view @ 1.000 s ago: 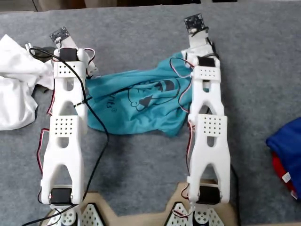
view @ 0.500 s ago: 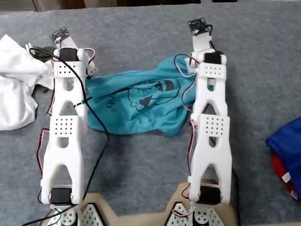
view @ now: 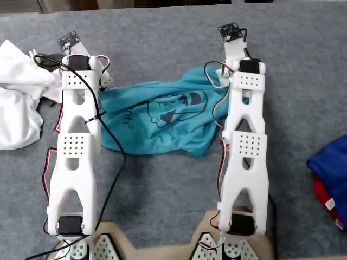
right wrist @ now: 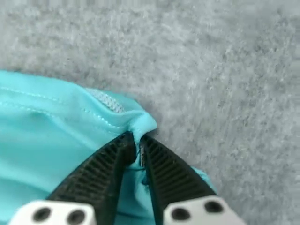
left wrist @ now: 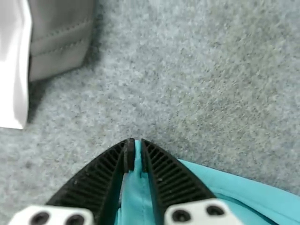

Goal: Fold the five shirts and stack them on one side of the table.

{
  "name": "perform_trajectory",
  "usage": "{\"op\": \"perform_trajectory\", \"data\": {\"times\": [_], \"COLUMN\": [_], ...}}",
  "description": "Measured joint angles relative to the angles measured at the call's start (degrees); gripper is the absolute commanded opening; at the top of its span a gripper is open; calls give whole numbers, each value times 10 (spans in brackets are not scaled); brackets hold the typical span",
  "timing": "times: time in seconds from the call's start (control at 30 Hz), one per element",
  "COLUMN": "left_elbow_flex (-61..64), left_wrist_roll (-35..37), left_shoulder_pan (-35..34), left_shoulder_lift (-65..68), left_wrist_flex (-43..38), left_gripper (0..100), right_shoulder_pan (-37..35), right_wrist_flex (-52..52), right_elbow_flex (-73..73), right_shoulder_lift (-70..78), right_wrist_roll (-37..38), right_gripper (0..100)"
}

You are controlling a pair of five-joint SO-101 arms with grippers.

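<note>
Teal shirt [view: 157, 116] lies crumpled in the middle of the grey table [view: 162, 32], stretched between my two arms. My left pincer [left wrist: 133, 146] is pressed together on a fold of its edge. My right pincer [right wrist: 137, 144] pinches a bunched corner with a stitched hem.

Since a second ago my right pincer has moved down and back toward the table's near edge, closing on that corner. My left arm has kept its place, and the shirt's near edge has not shifted.

From above, my arms cover the spots where I grip; the wrist views show the cloth caught between my ribbed fingers [right wrist: 101, 173]. The left wrist view also shows a grey cloth [left wrist: 58, 37] and a white cloth [left wrist: 14, 61] on the table beyond my fingertips.

At the left edge a heap of white shirts [view: 19, 103] sits just beside my left arm. At the right edge a blue shirt [view: 331, 160] lies over a red shirt [view: 328, 203]. Bare grey surface runs beyond the teal shirt to the far edge, and between my right arm and the blue shirt.
</note>
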Motion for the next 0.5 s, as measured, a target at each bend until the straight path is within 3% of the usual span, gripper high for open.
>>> {"op": "perform_trajectory", "data": {"times": [0.23, 0.5], "left_elbow_flex": [0, 0], "left_wrist_roll": [0, 0], "left_shoulder_pan": [0, 0], "left_shoulder_lift": [0, 0], "left_wrist_flex": [0, 0], "left_gripper": [19, 19], "right_shoulder_pan": [2, -51], "right_wrist_flex": [1, 111], "right_elbow_flex": [-136, -156], "right_shoulder_lift": [2, -34], "right_wrist_roll": [-65, -71], "right_gripper": [5, 5]}}
